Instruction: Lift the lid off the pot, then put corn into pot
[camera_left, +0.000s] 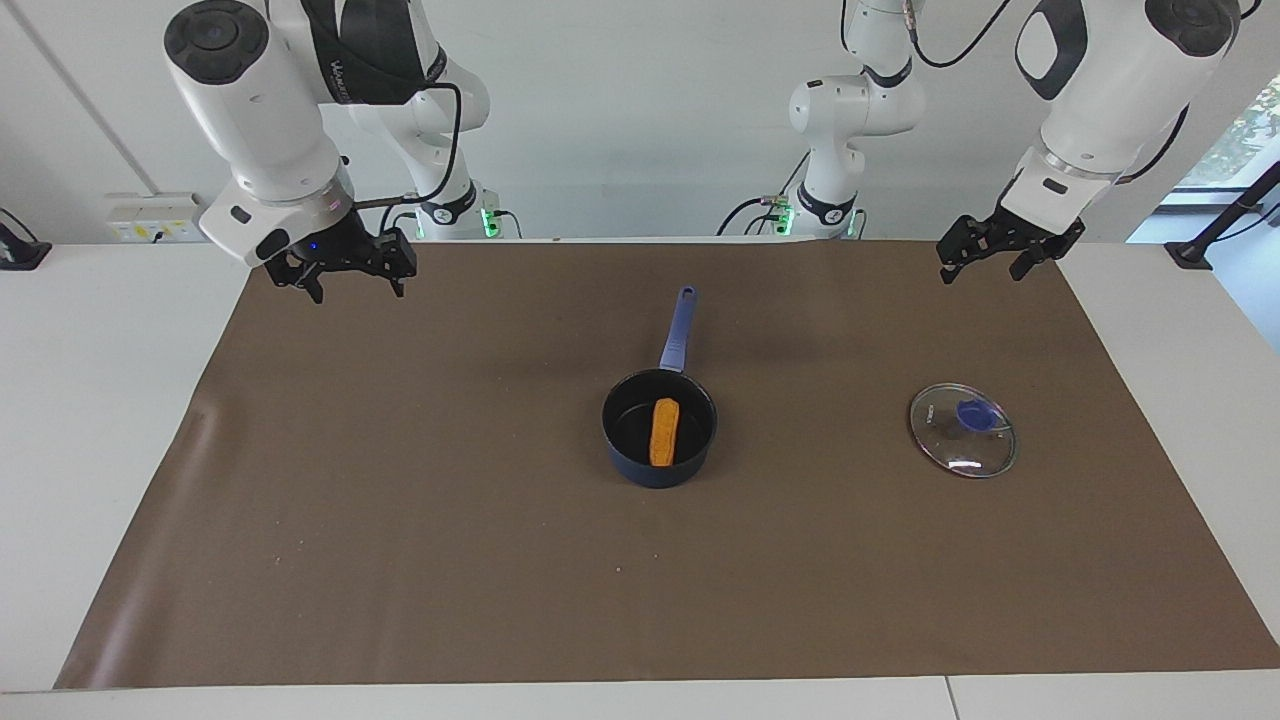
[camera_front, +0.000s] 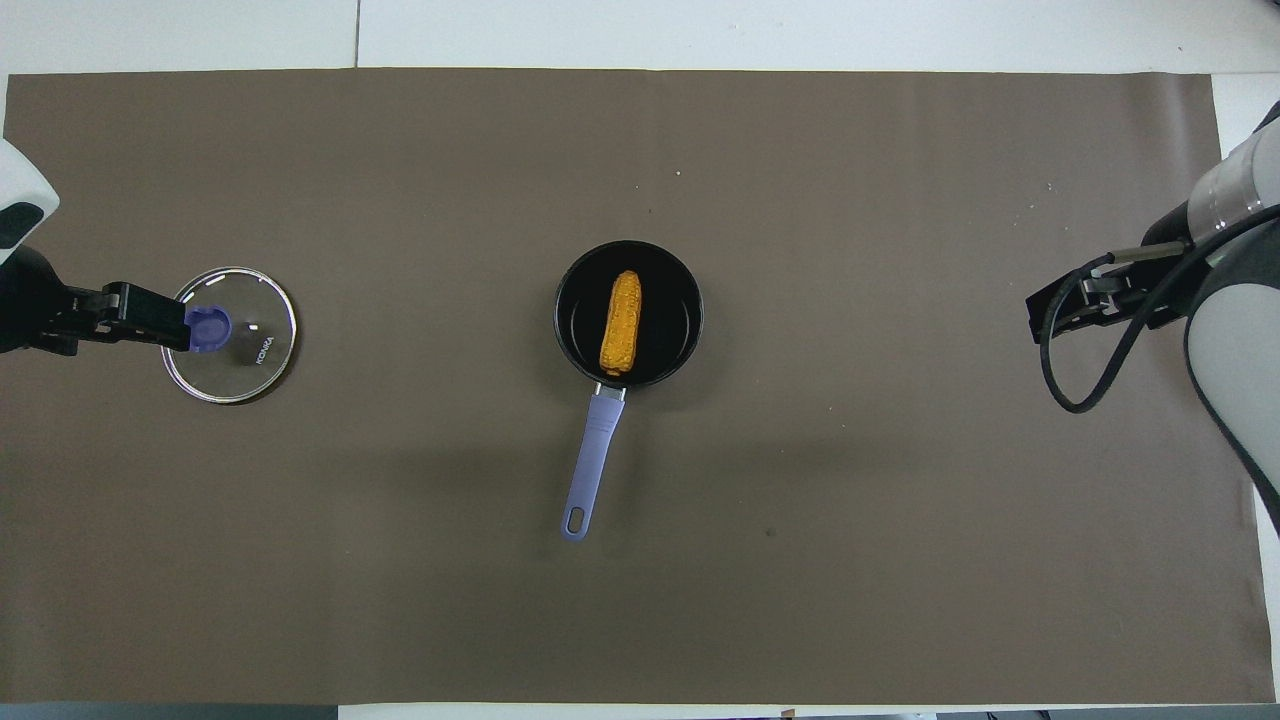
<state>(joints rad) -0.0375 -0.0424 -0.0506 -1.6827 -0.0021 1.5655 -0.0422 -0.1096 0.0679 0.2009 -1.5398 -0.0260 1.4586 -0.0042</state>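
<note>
The dark blue pot (camera_left: 640, 465) stands in the middle of the brown mat, its handle (camera_left: 678, 330) pointing toward the robots. The orange-yellow corn (camera_left: 664, 432) lies inside it; it also shows in the overhead view (camera_front: 620, 322) inside the pot (camera_front: 575, 345). The glass lid (camera_left: 962, 445) lies flat on the mat toward the left arm's end, knob up; it also shows in the overhead view (camera_front: 245, 350). My left gripper (camera_left: 982, 268) is open and empty, raised over the mat beside the lid (camera_front: 178, 326). My right gripper (camera_left: 358, 288) is open and empty, raised over the mat at the right arm's end (camera_front: 1034, 312).
The brown mat (camera_left: 400, 520) covers most of the white table (camera_left: 90, 400). A black cable loop (camera_front: 1060, 380) hangs off the right wrist. A wall socket box (camera_left: 150, 215) sits near the right arm's base.
</note>
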